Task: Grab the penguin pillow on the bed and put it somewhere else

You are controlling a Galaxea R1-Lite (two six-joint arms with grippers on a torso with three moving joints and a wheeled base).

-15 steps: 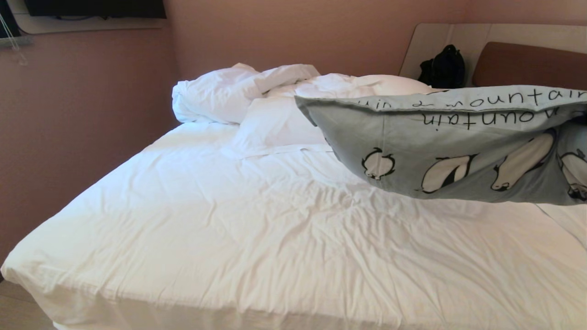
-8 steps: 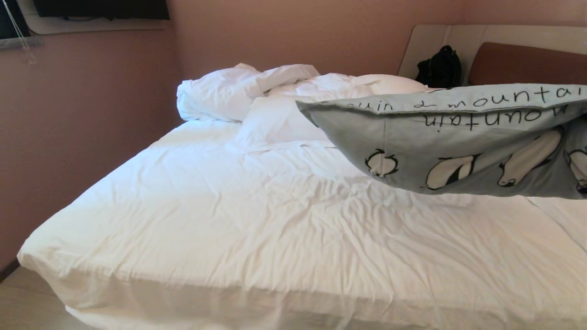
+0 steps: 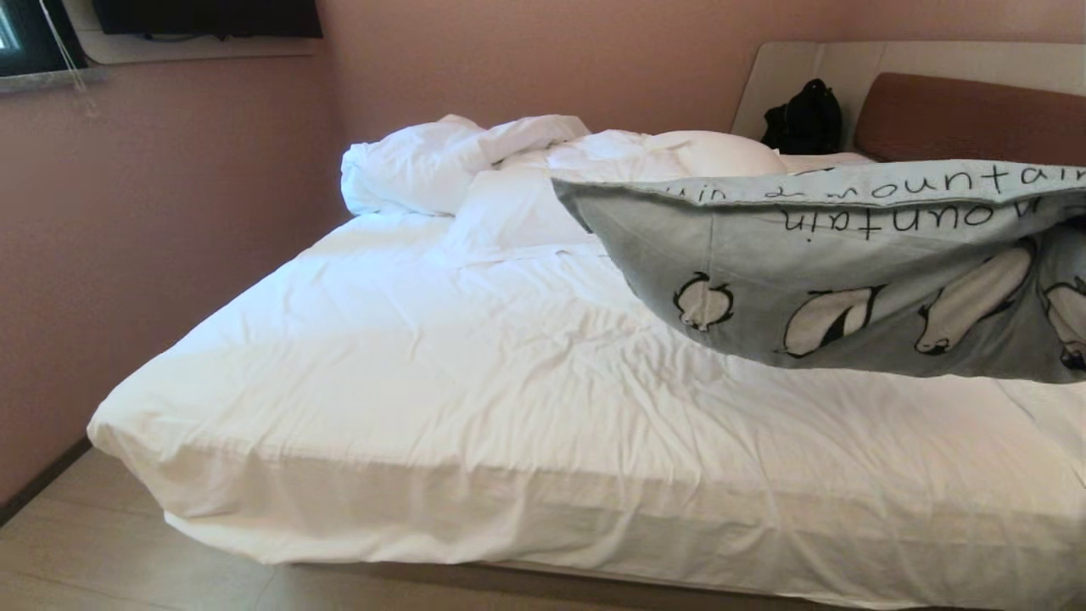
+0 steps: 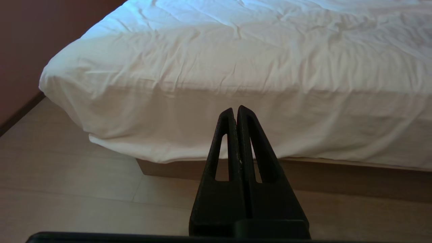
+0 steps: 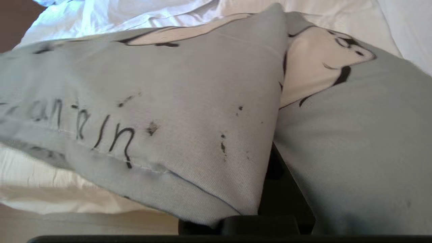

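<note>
Across most of the head view spreads the bed, its white sheet creased and its near edge dropping to the floor, with a bundled white duvet piled toward the far corner and a dark bag against the headboard. Above the bed's right side hangs the penguin pillow, clear of the sheet, its long axis running roughly level from the free left corner toward my right arm beyond the frame edge. My right end effector is clenched on that pillow: in the right wrist view the blue fabric folds over the black fingers and hides nearly all of them, so the pillow lies directly ahead of it and trails away to my left. I judge that the right arm alone carries the load, and that any set-down must allow for the long free end swinging or dragging. My left end effector is clenched on nothing, parked low and pointing at the bed's side and the floor, well apart from the pillow.
</note>
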